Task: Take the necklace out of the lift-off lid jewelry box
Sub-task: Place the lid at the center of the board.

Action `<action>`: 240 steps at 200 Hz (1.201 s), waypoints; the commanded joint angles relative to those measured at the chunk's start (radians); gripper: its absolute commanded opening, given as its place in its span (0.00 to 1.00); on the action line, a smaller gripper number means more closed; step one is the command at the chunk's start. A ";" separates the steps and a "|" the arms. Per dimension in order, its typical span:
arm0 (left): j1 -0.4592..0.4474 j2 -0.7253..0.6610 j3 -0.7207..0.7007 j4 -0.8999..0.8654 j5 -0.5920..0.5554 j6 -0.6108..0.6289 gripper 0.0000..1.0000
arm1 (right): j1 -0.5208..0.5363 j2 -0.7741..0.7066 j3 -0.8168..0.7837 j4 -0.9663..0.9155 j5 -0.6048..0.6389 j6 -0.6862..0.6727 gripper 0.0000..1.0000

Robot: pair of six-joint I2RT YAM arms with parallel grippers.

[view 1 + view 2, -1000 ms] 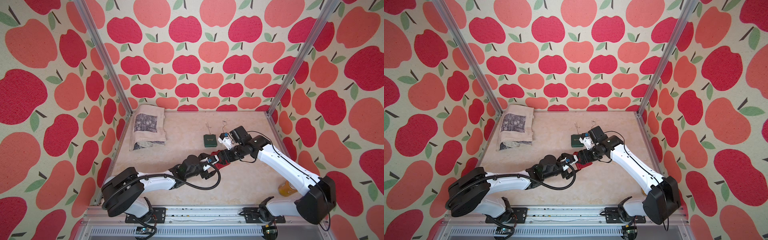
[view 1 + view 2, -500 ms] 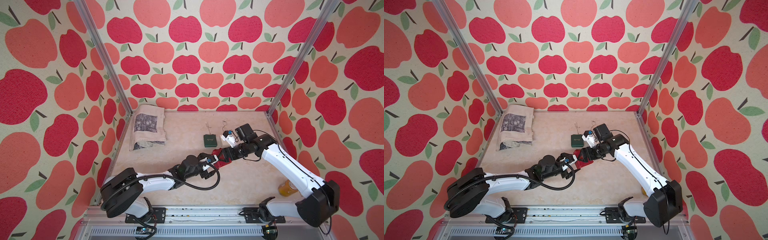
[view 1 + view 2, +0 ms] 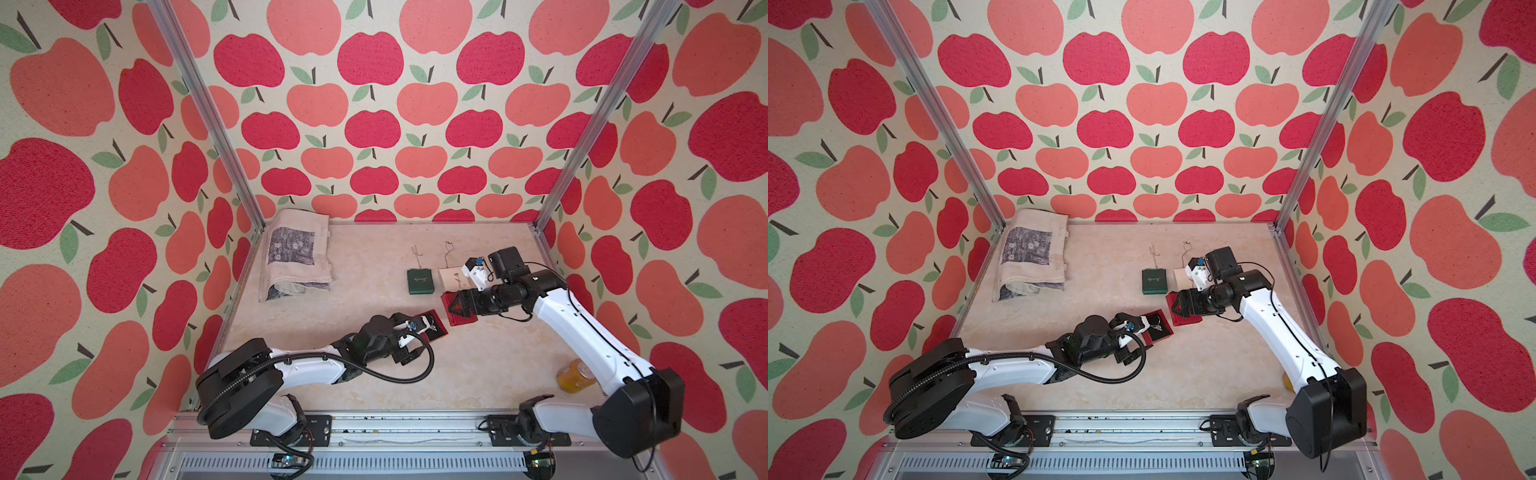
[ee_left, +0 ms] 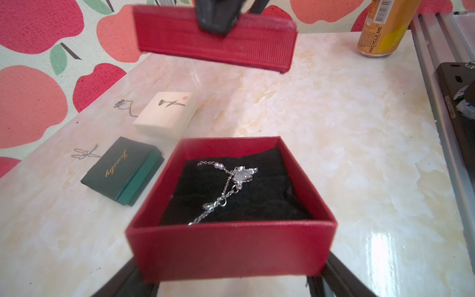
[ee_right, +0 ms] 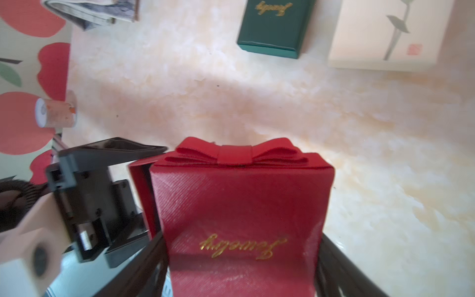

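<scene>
My left claw (image 4: 226, 275) grips the open red box (image 4: 231, 246) by its sides. The necklace (image 4: 231, 180) lies on the black pad (image 4: 270, 200) inside, just ahead of that claw. My right claw (image 5: 243, 267) clamps the red lid (image 5: 241, 195), which is off the box and apart from it, bow end away from the claw.

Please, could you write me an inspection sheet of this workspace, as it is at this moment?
Surface: pale marbled table, no damage seen.
Job's things: red box base open, necklace lying on its black pad; red lid off, held clear of the base.
Clutter: green box, white box, two loose chains, folded cloth, orange can.
Grippers: left gripper jaws clamp the base; right gripper jaws clamp the lid.
Cables: black hose loops beside the left arm; thin cable at the right wrist.
Surroundings: apple-print walls, metal posts.
</scene>
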 commanded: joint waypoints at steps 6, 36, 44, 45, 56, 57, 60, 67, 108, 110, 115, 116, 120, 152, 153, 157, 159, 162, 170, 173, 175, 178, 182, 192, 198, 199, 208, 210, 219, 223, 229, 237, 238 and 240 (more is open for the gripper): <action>0.004 -0.060 -0.041 -0.008 -0.034 -0.043 0.73 | -0.025 0.039 -0.090 0.051 0.096 0.048 0.79; 0.004 -0.094 -0.069 -0.014 -0.056 -0.063 0.73 | -0.022 0.102 -0.192 0.154 0.146 0.094 0.79; 0.004 -0.101 -0.074 -0.017 -0.059 -0.068 0.73 | -0.017 0.120 -0.210 0.174 0.161 0.105 0.80; 0.003 -0.102 -0.074 -0.018 -0.059 -0.069 0.73 | -0.017 0.122 -0.212 0.177 0.162 0.106 0.80; 0.004 -0.108 -0.079 -0.020 -0.062 -0.074 0.73 | -0.006 0.142 -0.230 0.200 0.183 0.117 0.81; 0.004 -0.107 -0.079 -0.020 -0.062 -0.074 0.73 | -0.005 0.145 -0.232 0.203 0.185 0.118 0.82; 0.004 -0.108 -0.081 -0.020 -0.064 -0.076 0.73 | -0.001 0.150 -0.235 0.208 0.189 0.119 0.82; 0.003 -0.110 -0.082 -0.020 -0.065 -0.079 0.73 | 0.005 0.162 -0.243 0.218 0.194 0.125 0.83; 0.005 -0.118 -0.086 -0.028 -0.065 -0.080 0.72 | 0.033 0.179 -0.228 0.207 0.252 0.131 0.94; 0.005 -0.119 -0.085 -0.027 -0.065 -0.080 0.73 | 0.034 0.176 -0.226 0.204 0.256 0.131 0.94; 0.005 -0.121 -0.085 -0.028 -0.066 -0.080 0.73 | 0.034 0.166 -0.222 0.200 0.260 0.129 0.95; 0.004 -0.120 -0.085 -0.027 -0.066 -0.080 0.73 | 0.034 0.163 -0.222 0.199 0.261 0.129 0.95; 0.004 -0.121 -0.086 -0.028 -0.066 -0.080 0.73 | 0.034 0.155 -0.216 0.194 0.262 0.127 0.95; 0.004 -0.122 -0.084 -0.026 -0.063 -0.080 0.73 | 0.046 0.071 -0.171 0.146 0.251 0.108 0.91; 0.004 -0.122 -0.084 -0.026 -0.063 -0.079 0.73 | 0.047 0.068 -0.170 0.147 0.245 0.107 0.91; 0.004 -0.122 -0.084 -0.026 -0.062 -0.080 0.73 | 0.051 0.054 -0.166 0.151 0.225 0.103 0.90; 0.004 -0.121 -0.084 -0.026 -0.061 -0.080 0.72 | 0.054 0.043 -0.164 0.153 0.213 0.102 0.89; 0.004 -0.121 -0.084 -0.027 -0.060 -0.082 0.73 | 0.057 0.032 -0.162 0.158 0.198 0.102 0.89; 0.004 -0.121 -0.083 -0.025 -0.059 -0.082 0.73 | 0.068 0.001 -0.155 0.167 0.163 0.102 0.87; 0.004 -0.122 -0.083 -0.026 -0.060 -0.082 0.73 | 0.073 -0.006 -0.151 0.172 0.149 0.103 0.86; 0.004 -0.122 -0.083 -0.026 -0.060 -0.081 0.73 | 0.076 -0.012 -0.150 0.173 0.140 0.103 0.85; 0.004 -0.121 -0.083 -0.026 -0.058 -0.082 0.73 | 0.080 -0.020 -0.145 0.176 0.126 0.103 0.85; 0.004 -0.122 -0.083 -0.024 -0.058 -0.082 0.73 | 0.086 -0.031 -0.140 0.177 0.115 0.106 0.84; 0.005 -0.123 -0.081 -0.023 -0.058 -0.082 0.73 | 0.100 -0.050 -0.127 0.180 0.087 0.111 0.82; 0.003 -0.122 -0.080 -0.022 -0.058 -0.082 0.72 | 0.107 -0.057 -0.119 0.182 0.064 0.115 0.80; 0.003 -0.122 -0.080 -0.023 -0.058 -0.082 0.72 | 0.109 -0.058 -0.118 0.182 0.061 0.115 0.79; 0.003 -0.124 -0.078 -0.022 -0.055 -0.082 0.73 | 0.121 -0.063 -0.113 0.194 0.034 0.124 0.75; 0.004 -0.125 -0.078 -0.022 -0.055 -0.081 0.73 | 0.124 -0.063 -0.112 0.197 0.029 0.126 0.74; 0.004 -0.124 -0.075 -0.024 -0.053 -0.080 0.73 | 0.139 -0.065 -0.108 0.210 0.006 0.134 0.69; 0.005 -0.125 -0.075 -0.024 -0.052 -0.080 0.73 | 0.145 -0.065 -0.106 0.214 0.003 0.134 0.64; 0.004 -0.125 -0.073 -0.026 -0.052 -0.080 0.72 | 0.158 -0.065 -0.106 0.221 0.003 0.140 0.56; 0.004 -0.125 -0.072 -0.026 -0.051 -0.080 0.73 | 0.174 -0.062 -0.104 0.234 0.000 0.147 0.50; 0.004 -0.125 -0.072 -0.026 -0.051 -0.080 0.73 | 0.175 -0.062 -0.104 0.234 -0.002 0.147 0.50; 0.003 -0.125 -0.072 -0.026 -0.052 -0.080 0.72 | 0.177 -0.061 -0.104 0.235 -0.003 0.147 0.50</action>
